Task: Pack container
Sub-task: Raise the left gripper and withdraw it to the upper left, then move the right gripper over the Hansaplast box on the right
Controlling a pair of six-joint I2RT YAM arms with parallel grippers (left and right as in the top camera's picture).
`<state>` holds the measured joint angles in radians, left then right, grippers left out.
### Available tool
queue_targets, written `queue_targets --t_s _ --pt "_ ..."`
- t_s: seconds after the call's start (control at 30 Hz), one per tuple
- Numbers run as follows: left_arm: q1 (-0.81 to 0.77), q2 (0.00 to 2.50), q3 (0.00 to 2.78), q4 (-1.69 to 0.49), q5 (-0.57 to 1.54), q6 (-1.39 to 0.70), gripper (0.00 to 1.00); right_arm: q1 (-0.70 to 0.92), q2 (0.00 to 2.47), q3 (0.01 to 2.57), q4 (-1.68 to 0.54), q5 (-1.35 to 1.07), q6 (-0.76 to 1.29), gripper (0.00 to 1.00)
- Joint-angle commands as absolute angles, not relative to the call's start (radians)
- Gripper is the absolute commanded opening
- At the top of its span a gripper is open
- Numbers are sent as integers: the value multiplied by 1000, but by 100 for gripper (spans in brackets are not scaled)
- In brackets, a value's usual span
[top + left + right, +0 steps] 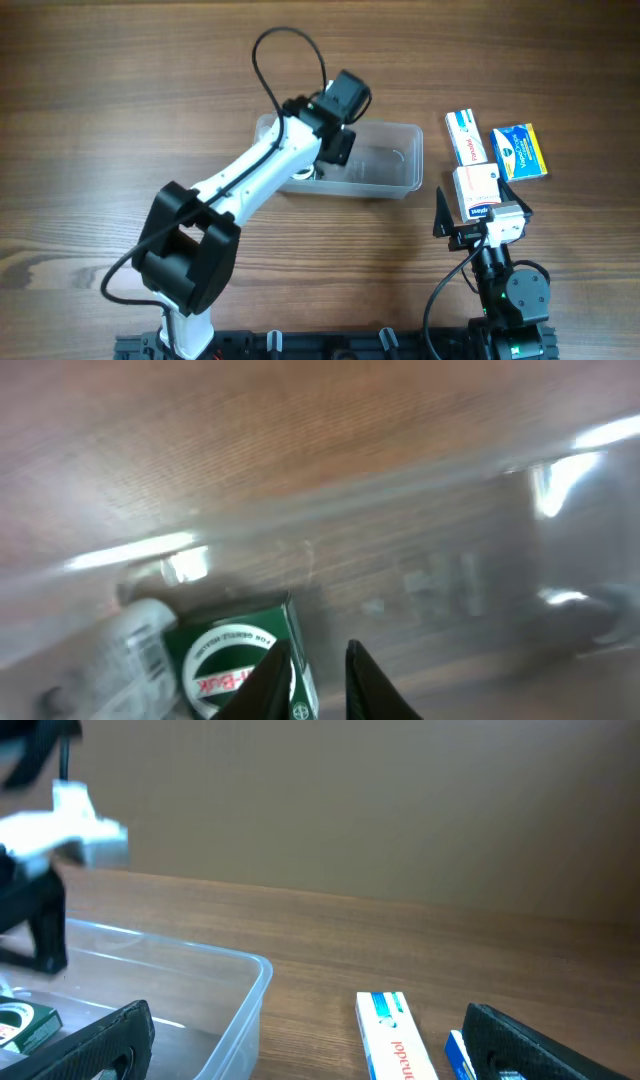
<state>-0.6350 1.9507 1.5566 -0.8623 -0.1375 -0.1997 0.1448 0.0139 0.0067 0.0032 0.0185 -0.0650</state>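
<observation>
The clear container [398, 165] lies mid-table, and my left gripper [338, 152] reaches down into its left half. In the left wrist view a green box [225, 655] rests on the container's floor [470, 590], with a white bottle [135, 645] lying to its left. The left gripper [320, 685] hovers at the box's right edge, its jaws a narrow gap apart and clasping nothing. My right gripper [482, 207] stands wide open to the right of the container [245, 990]. It is over a white box with red lettering [395, 1040] and holds nothing.
Right of the container lie a white, red and blue box [465, 135], a blue and yellow box [520, 150] and a white and red box [475, 185] under the right wrist. A blue box edge [458, 1055] shows by the right finger [530, 1040].
</observation>
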Motion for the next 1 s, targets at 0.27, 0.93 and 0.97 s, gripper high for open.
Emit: queue_targets --t_s 0.27,0.93,0.97 --pt "-222 1777 1724 -957 -120 -417 98 140 14 6 7 -1 -50 100" --pt "110 1766 1722 -1089 -113 -454 100 140 14 6 8 -1 -49 100" --pt "110 1766 1722 -1089 -113 -454 100 140 14 6 7 -1 -49 100"
